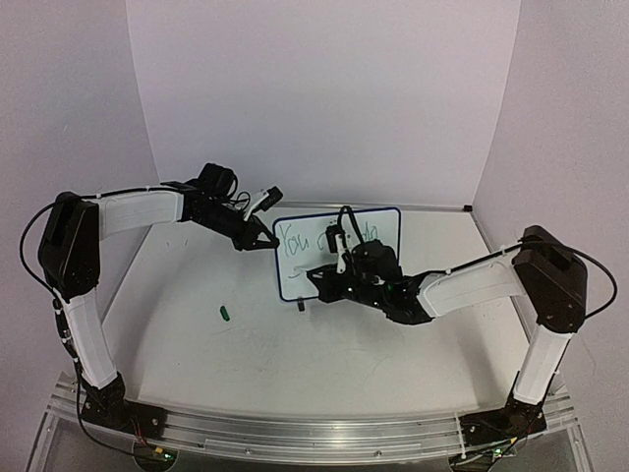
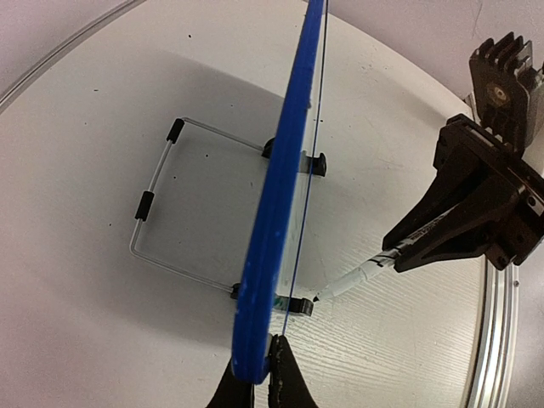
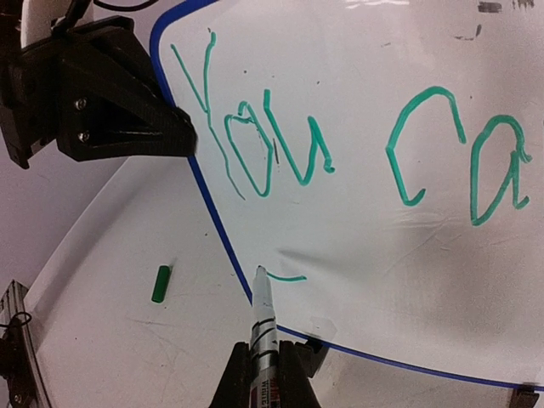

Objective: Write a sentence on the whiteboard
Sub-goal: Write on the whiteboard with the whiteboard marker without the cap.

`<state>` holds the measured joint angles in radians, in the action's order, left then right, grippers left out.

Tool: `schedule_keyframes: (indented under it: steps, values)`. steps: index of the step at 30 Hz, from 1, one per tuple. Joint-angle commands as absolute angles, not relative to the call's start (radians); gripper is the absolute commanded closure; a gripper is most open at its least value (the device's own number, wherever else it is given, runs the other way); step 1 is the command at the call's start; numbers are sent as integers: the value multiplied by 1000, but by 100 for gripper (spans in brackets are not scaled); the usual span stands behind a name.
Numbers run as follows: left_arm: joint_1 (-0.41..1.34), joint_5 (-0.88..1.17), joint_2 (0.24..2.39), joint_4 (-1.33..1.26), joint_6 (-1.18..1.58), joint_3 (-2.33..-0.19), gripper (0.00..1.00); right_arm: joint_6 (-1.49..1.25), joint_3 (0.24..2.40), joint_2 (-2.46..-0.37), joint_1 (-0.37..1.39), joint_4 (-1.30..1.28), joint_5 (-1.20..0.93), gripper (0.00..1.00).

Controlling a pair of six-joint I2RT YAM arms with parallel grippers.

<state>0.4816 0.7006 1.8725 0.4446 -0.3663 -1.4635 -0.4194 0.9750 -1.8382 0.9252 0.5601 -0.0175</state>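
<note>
Item: two-arm writing station, listed from the near edge outward. Metal rail (image 1: 324, 433) along the near edge carries both arm bases. White table (image 1: 197, 364), matte, lightly speckled. Green cap (image 1: 224, 314), loose, lies flat on the table left of centre, well apart from both arms and nearer than the board. Right gripper (image 3: 265, 370): fingers clenched around the barrel of a white marker (image 3: 262, 314), which points forward and up toward the board. The tip sits at the lower left of the writing face, at the left end of a short green stroke (image 3: 291, 278); whether it actually touches the surface cannot be told. Whiteboard (image 1: 292, 278): small, white, thin blue frame with rounded corners. It stands on its long edge at the middle of the table toward the far side, face turned to the arms. Two black clip feet (image 2: 295, 305) grip its bottom edge, and a wire stand (image 2: 153, 212) lies flat on the table behind it. Sentence (image 3: 297, 161): green handwriting across the upper part of the board, legible in the right wrist view as "You ca" up to the picture's edge; the top view hides the middle behind the right arm. Left gripper (image 2: 257, 378): fingers pinched on the board's left frame edge, one on each side.
</note>
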Motion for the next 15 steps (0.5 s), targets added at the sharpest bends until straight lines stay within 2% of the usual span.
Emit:
schedule_keyframes:
  steps: [1,15]
  values:
    - [471,564,1865,450,-413,-1451,100,-421,1040,-1861,914,580,-33,100]
    - [471,566,1871,450,-414,-1453,100,-451,1049,-1898,894,554,-22,100]
